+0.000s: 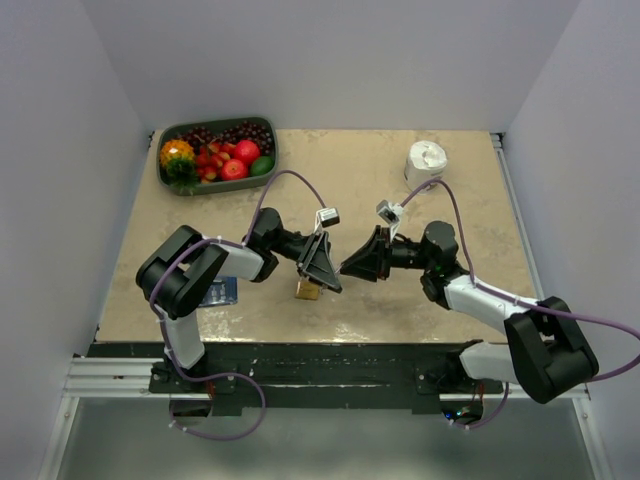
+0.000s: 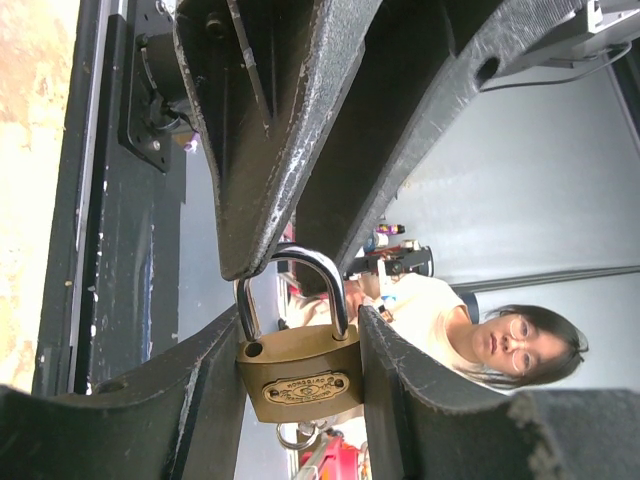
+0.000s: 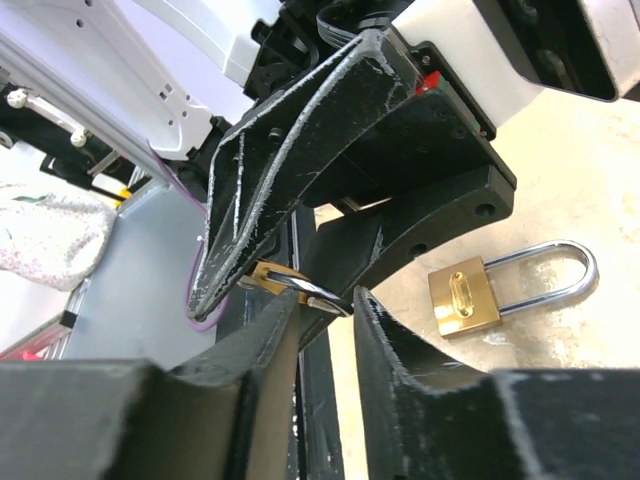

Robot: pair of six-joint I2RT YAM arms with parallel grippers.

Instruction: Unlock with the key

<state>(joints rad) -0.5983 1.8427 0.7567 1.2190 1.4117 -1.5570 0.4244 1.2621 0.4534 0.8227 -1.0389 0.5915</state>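
My left gripper [image 2: 298, 335] is shut on the body of a brass padlock [image 2: 300, 375], held in the air with its steel shackle [image 2: 337, 295] pointing up. Under the padlock's base hangs a small silvery ring [image 2: 290, 437]; the key itself is mostly hidden there. My right gripper [image 3: 325, 300] meets the left one tip to tip [image 1: 345, 266], its fingers closing around the top of that shackle [image 3: 318, 293]. A second brass padlock [image 3: 466, 298] lies flat on the table below both grippers [image 1: 308, 290].
A green bin of fruit [image 1: 217, 155] stands at the back left and a white roll [image 1: 427, 160] at the back right. A blue object [image 1: 220, 291] lies by the left arm. The table's black front rail [image 1: 300, 358] is close. A person [image 2: 500, 340] sits beyond it.
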